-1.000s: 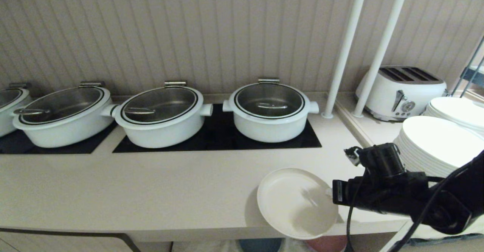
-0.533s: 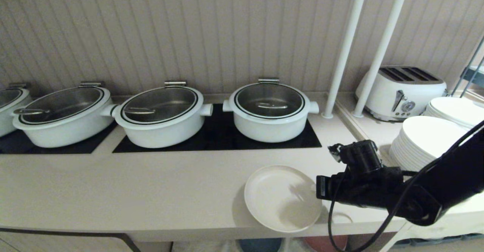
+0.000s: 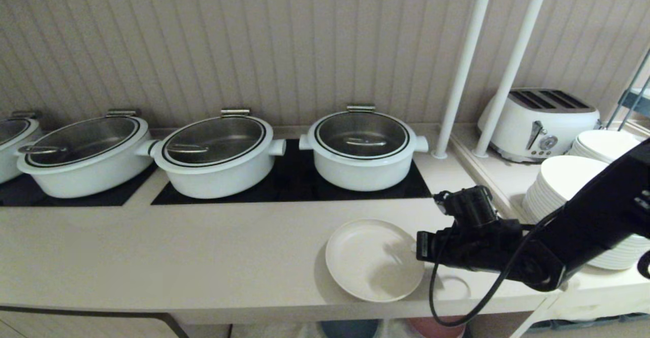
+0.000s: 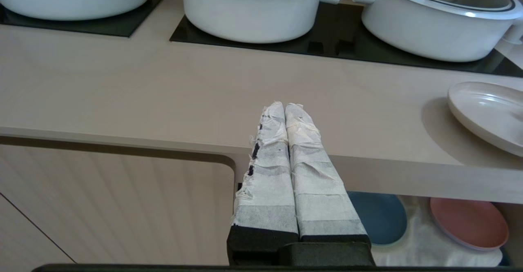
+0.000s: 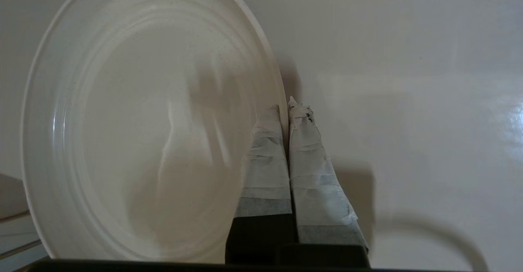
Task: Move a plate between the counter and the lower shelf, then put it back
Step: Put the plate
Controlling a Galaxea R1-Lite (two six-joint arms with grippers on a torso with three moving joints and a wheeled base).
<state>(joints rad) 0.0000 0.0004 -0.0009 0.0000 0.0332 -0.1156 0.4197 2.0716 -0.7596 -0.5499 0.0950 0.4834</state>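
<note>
Pinching the plate (image 3: 373,260) by its right rim with the right gripper (image 5: 288,108) | plate low and right of middle, on the counter (image 3: 177,257) | looks hard, light, smooth, maybe slippery and breakable | best hold: the rim

lidded white pots (image 3: 361,147), toaster (image 3: 538,123), stacked white plates (image 3: 569,188)

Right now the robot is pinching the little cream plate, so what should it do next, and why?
Probably lower it the last bit and let go. The right gripper is shut on the rim of the plate, which sits over the counter near its front edge, seemingly a little tilted. The left gripper is shut and idle in front of the counter.
</note>
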